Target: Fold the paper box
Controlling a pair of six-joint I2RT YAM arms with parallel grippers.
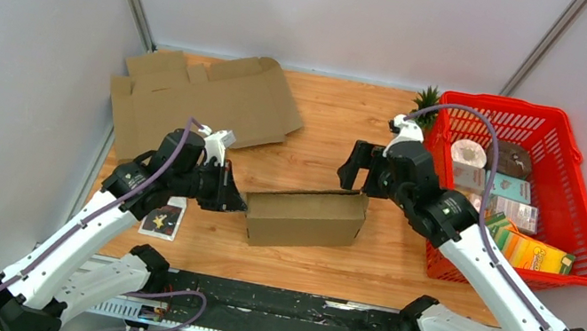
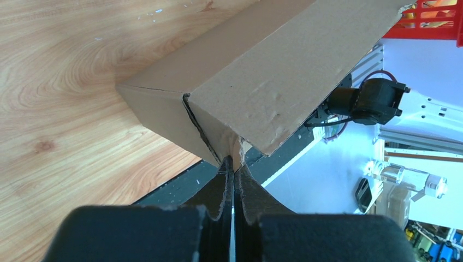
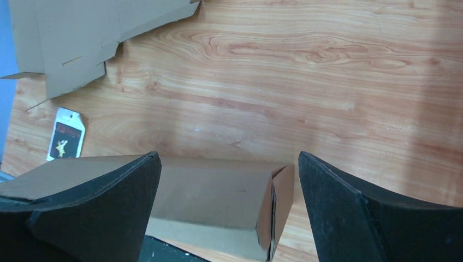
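Left wrist: box [image 2: 284, 71] edge within left hand [image 2: 233, 173]

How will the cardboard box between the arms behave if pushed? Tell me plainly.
Probably light: the box looks hollow and thin-walled. Likely flexes easily; its side shows dents near the left gripper. Pushed, it should slide on the smooth table, not roll.

Paper box [image 3: 213, 199]: one end hidden behind finger [image 3: 93, 218] of right gripper [image 3: 229, 157]; flat cardboard [image 3: 65, 38] cut by frame edge; basket [image 1: 512, 104] package labels too small to read; card [image 1: 162, 221] print unclear
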